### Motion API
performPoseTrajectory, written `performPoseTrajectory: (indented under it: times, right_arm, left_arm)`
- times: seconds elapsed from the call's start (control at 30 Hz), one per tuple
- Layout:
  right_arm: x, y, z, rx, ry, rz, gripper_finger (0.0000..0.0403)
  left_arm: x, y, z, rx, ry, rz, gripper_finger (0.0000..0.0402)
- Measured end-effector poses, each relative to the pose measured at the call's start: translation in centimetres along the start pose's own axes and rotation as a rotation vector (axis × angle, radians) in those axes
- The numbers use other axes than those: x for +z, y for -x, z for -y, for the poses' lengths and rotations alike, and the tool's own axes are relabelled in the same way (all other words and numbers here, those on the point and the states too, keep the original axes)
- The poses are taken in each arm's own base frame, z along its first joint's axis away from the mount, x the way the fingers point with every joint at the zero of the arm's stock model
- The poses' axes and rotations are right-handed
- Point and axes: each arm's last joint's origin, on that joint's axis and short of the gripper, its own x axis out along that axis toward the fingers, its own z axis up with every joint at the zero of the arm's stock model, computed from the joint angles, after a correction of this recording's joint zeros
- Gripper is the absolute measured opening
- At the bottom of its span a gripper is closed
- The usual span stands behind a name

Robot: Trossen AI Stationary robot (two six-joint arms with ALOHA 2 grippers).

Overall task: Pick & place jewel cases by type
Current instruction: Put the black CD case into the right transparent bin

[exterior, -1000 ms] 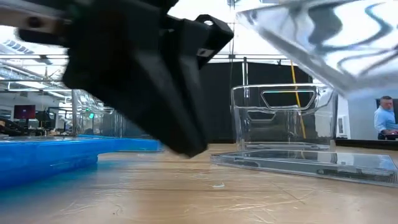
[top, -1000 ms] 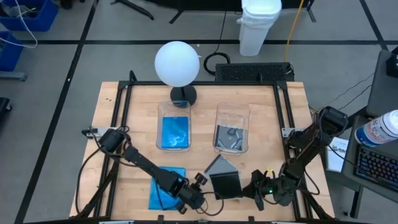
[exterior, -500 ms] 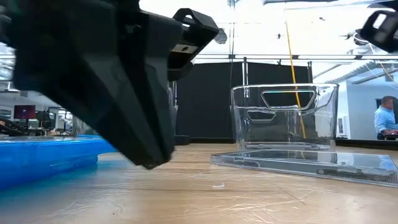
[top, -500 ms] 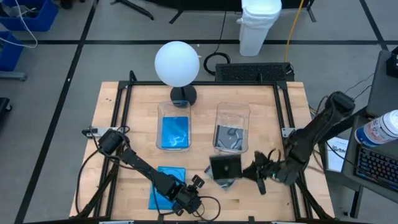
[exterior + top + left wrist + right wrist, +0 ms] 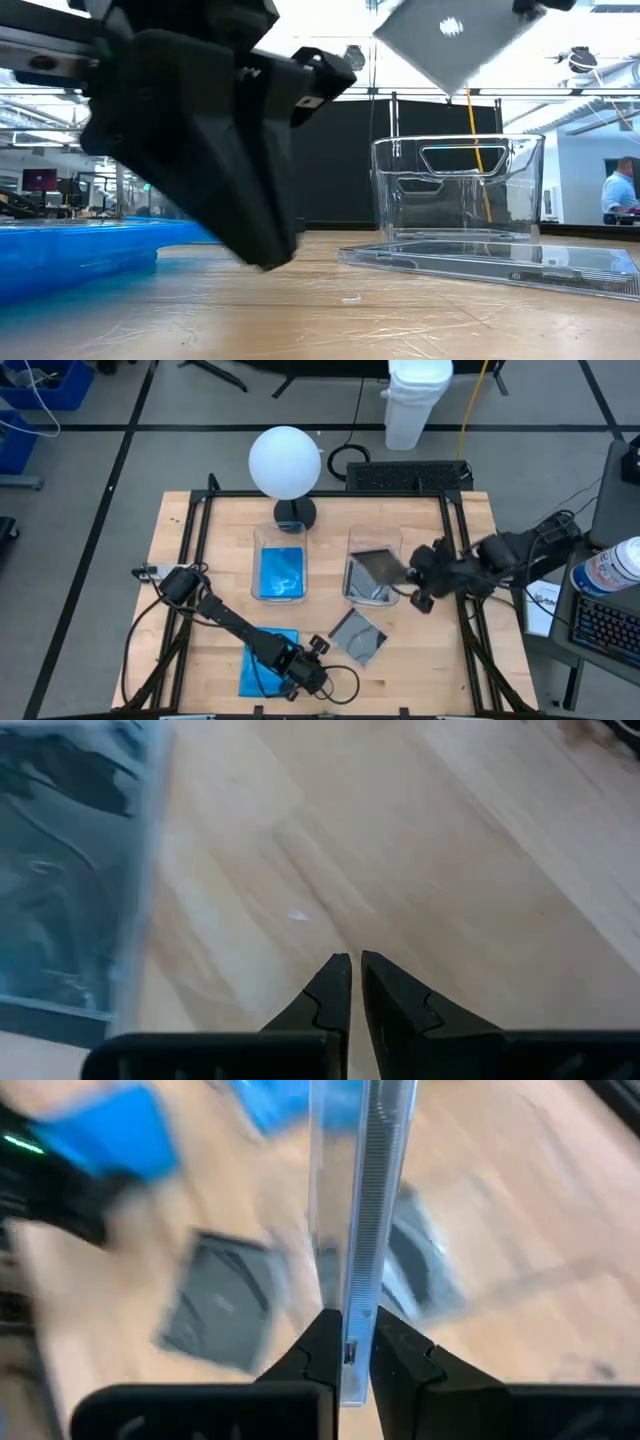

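A clear-grey jewel case (image 5: 376,565) hangs tilted above the right clear tub (image 5: 372,592), which holds grey cases; my right gripper (image 5: 408,578) is shut on it. In the low view this case (image 5: 450,35) shows high up. A second grey case (image 5: 358,635) lies flat on the wood. A blue jewel case (image 5: 265,660) lies near the front edge. My left gripper (image 5: 315,675) is shut on nothing, low over bare wood (image 5: 352,965) just right of the blue case. The left tub (image 5: 280,572) holds blue cases. My right gripper pinches one edge of the clear-grey case (image 5: 352,1315) between its two fingers. The fingers come from the table's right side, slanting down. The case (image 5: 360,1190) runs straight away from the fingers, seen edge-on. It is lifted clear, tilted, above the right tub.
A white globe lamp (image 5: 285,463) stands at the far edge behind the left tub. A black frame (image 5: 200,530) runs around the table top. Bare wood lies between the tubs and the front edge. A person (image 5: 617,190) shows in the room beyond.
My right gripper has risen from near the front edge and swung toward the far edge, carrying the clear-grey case up off the table to above the right tub; the case has turned and tipped on the way. The other grey case has stayed flat on the wood.
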Motion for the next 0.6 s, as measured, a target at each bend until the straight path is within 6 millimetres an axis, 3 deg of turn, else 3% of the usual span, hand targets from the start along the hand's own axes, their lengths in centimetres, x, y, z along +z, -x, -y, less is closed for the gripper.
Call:
performPoseTrajectory:
  times: [0.13, 0.3, 0.6]
  right_arm:
    - [2.1, -0.5, 0.8, -0.07, 0.052, -0.192, 0.0025]
    - [4.5, -2.3, 2.2, 0.023, 0.098, -0.332, 0.0027]
    - [6.5, -5.8, 5.6, 0.069, 0.166, -0.545, 0.0027]
  left_arm:
    - [-0.3, 0.0, -0.3, -0.031, 0.003, -0.021, 0.0037]
    - [-0.6, -0.1, -1.1, -0.021, 0.031, -0.038, 0.0037]
    - [-1.0, -0.2, -1.6, -0.019, 0.065, -0.071, 0.0037]
